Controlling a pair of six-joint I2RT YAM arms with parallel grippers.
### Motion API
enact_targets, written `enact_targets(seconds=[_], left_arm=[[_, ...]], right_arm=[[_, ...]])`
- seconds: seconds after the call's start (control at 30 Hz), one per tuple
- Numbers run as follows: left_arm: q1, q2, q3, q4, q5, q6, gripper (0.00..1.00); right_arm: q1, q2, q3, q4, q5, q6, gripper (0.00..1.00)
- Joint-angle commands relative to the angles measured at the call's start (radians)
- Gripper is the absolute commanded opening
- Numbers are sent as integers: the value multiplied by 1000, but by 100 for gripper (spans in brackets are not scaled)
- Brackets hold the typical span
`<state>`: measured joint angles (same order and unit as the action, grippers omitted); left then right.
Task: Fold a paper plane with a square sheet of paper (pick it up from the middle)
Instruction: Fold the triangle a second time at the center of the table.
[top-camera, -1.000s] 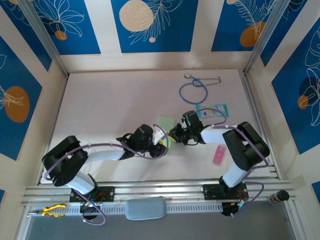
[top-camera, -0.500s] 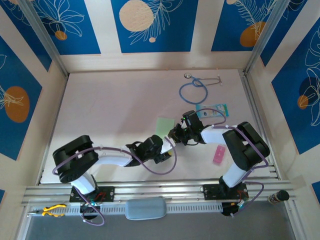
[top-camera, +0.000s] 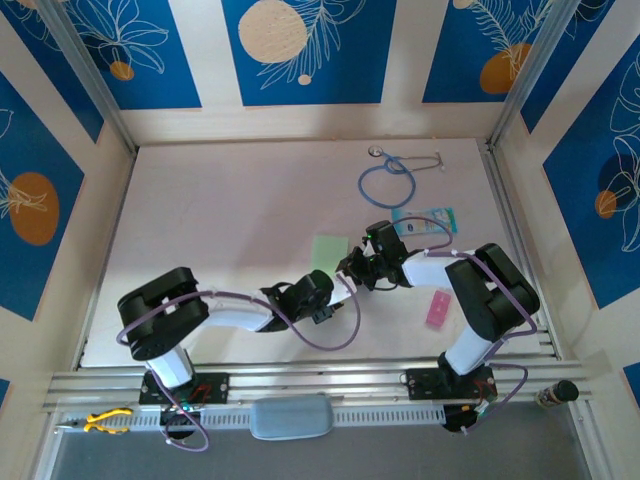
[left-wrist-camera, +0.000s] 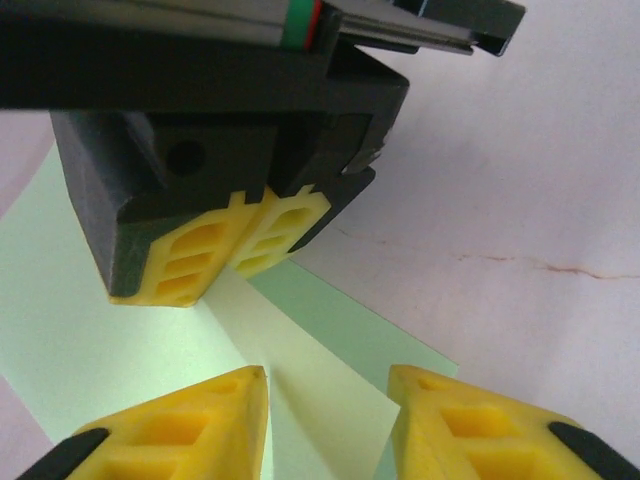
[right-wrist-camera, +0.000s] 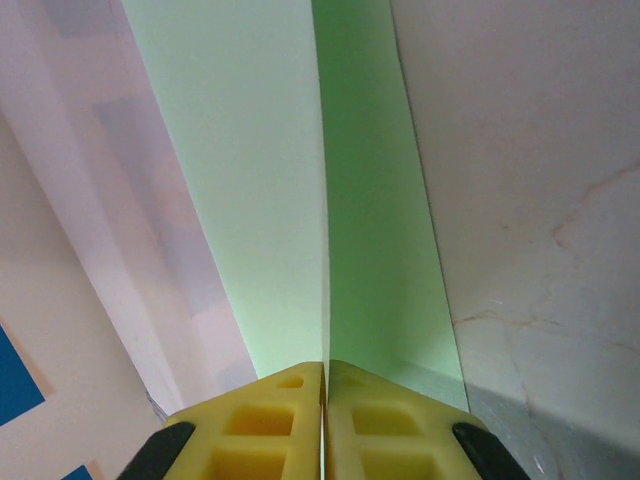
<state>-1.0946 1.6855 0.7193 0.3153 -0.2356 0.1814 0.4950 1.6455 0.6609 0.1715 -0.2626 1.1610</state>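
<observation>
There are two arms, the left arm (top-camera: 240, 318) and the right arm (top-camera: 495, 285). There are two grippers, the left gripper (left-wrist-camera: 327, 382) and the right gripper (right-wrist-camera: 325, 372), each with two yellow fingers (left-wrist-camera: 190, 425). There is one light-green square sheet of paper (top-camera: 326, 250), one stethoscope (top-camera: 376, 152), one teal-and-white card (top-camera: 441, 217), one pink strip (top-camera: 437, 310), one pair of yellow-handled pliers (top-camera: 105, 421), one grey pad (top-camera: 291, 416) and one small dark cylinder (top-camera: 561, 391), perhaps a bottle.

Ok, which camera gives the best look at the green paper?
The right wrist view: the green paper is large and close, its fold line plain. The left wrist view shows part of it; the top view, a small patch.
</observation>
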Motion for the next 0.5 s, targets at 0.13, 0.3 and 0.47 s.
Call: enact_targets(seconds=[0.13,0.3,0.47], left_arm=[[-11,-12,18,-5,-13,3,20],[-11,-20,23,-25,-20,-16,11],[-9,-28,40,-65,-24,-54,3]], right_arm=[[-9,-29,12,-23,-18,-21,9],[-12,-36,10,-34,-16,-31,10],[-15,-50,12,-64,-5,-50,14]])
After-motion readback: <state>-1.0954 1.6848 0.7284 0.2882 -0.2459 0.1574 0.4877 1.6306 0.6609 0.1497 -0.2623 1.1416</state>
